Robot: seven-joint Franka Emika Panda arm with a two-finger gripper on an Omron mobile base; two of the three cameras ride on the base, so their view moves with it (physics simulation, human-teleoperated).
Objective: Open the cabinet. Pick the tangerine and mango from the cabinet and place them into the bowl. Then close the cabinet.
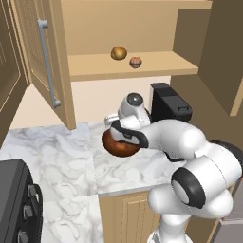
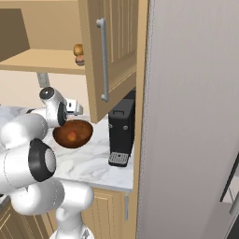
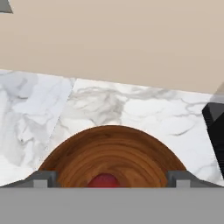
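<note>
The cabinet (image 1: 128, 66) stands open, with both doors swung out. On its shelf a golden-yellow fruit (image 1: 118, 53) sits next to a smaller brownish-red thing (image 1: 135, 62). The wooden bowl (image 2: 79, 135) rests on the marble counter below, and a small red-orange fruit (image 2: 71, 135) lies in it. I cannot tell for sure which fruit is the tangerine and which the mango. My gripper (image 3: 111, 180) hangs just above the bowl (image 3: 111, 148), open. Its fingertips (image 3: 43, 179) stand wide apart on either side of the red fruit (image 3: 103, 180) without touching it. In the left base view my wrist covers part of the bowl (image 1: 118, 147).
A black appliance (image 1: 170, 107) stands on the counter right of the bowl. The left cabinet door (image 1: 45, 61) and the right door (image 2: 109, 56) jut out over the counter. A dark stove (image 1: 16, 204) sits at lower left. A tall grey panel (image 2: 191, 116) closes off the right.
</note>
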